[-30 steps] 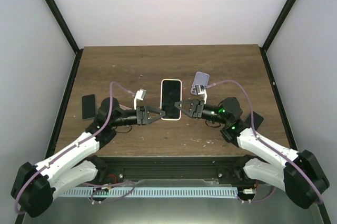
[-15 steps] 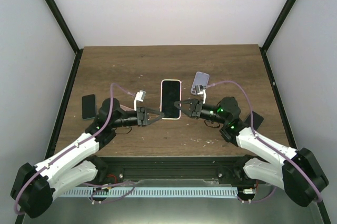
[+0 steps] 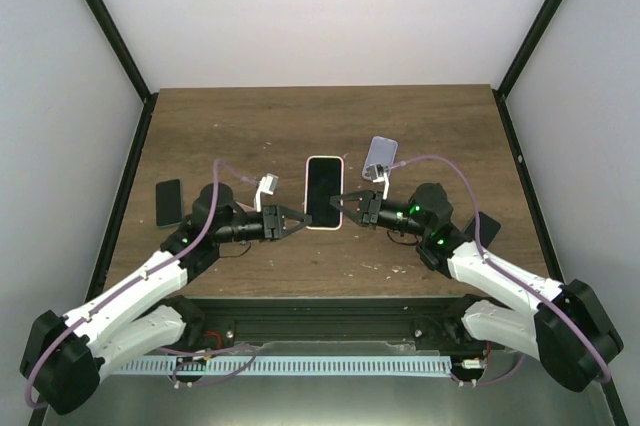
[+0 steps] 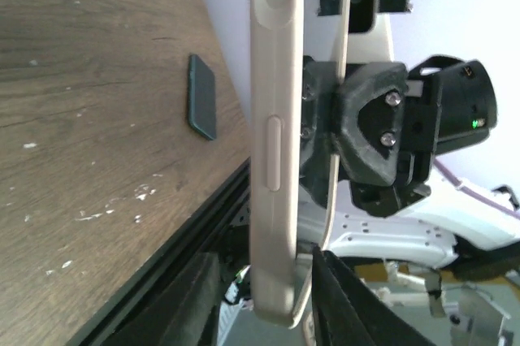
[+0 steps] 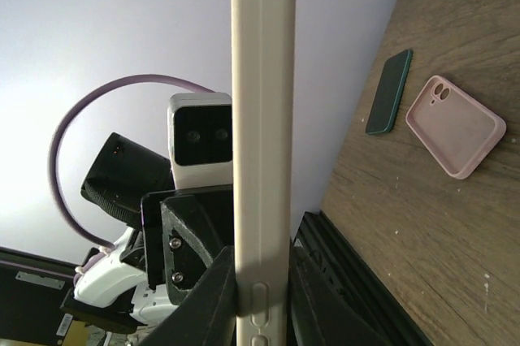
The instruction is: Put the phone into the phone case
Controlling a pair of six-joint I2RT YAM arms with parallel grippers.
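Observation:
The phone (image 3: 322,189), black screen up, is held in a cream phone case (image 3: 341,186) in the air above mid-table between both grippers. My right gripper (image 3: 346,202) is shut on its right edge; in the right wrist view both fingers press the cream edge (image 5: 262,118) at my right gripper (image 5: 262,240). My left gripper (image 3: 298,219) stands at the near left corner. In the left wrist view the cream edge (image 4: 276,143) sits between its fingers (image 4: 349,305), with a gap on the left side at my left gripper (image 4: 266,255). A thin cream lip (image 4: 341,118) stands off the thicker edge.
A lilac case (image 3: 380,156) lies just behind the right gripper. A dark phone (image 3: 168,202) lies at the table's left edge, a pink case (image 5: 455,123) near it. Another dark phone (image 3: 488,226) lies at the right, by the right arm.
The left gripper's jaws have narrowed from a wide V around the phone's near left corner. The right gripper still holds the right edge; the phone has hardly moved.

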